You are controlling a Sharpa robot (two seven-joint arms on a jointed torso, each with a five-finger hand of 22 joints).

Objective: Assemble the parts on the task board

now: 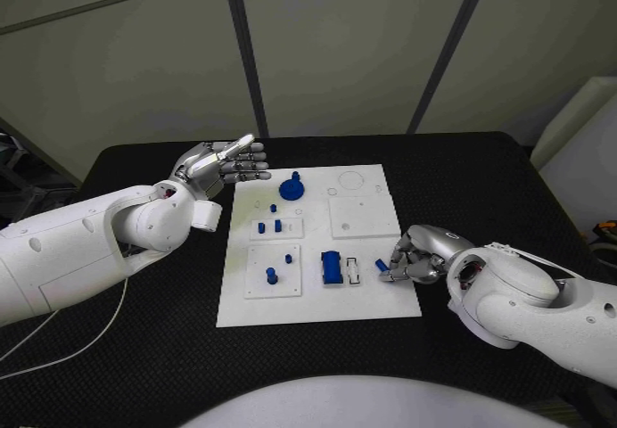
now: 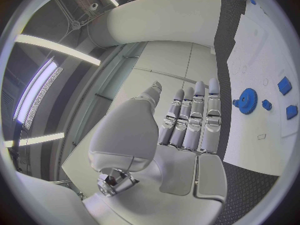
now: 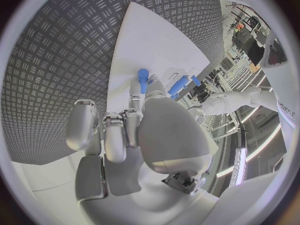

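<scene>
Task board [image 1: 366, 299] mid-table [image 1: 489, 169], gear [image 1: 293, 188] at its far edge, block [image 1: 332, 267] nearer, perhaps standing

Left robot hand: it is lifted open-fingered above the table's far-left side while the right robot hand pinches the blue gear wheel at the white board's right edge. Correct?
Not quite. The right robot hand pinches a small blue peg, as the head view shows; the blue gear wheel lies untouched near the white board's far end. The left robot hand is indeed lifted and open.

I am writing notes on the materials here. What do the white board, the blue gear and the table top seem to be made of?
White board: probably plastic, matte; flat, even white, with shallow moulded recesses.
Blue gear: likely plastic, matte; uniform solid blue, no metallic shine.
Table top: black with a fine raised tread pattern; maybe a rubber mat, but the look leaves it open.
</scene>
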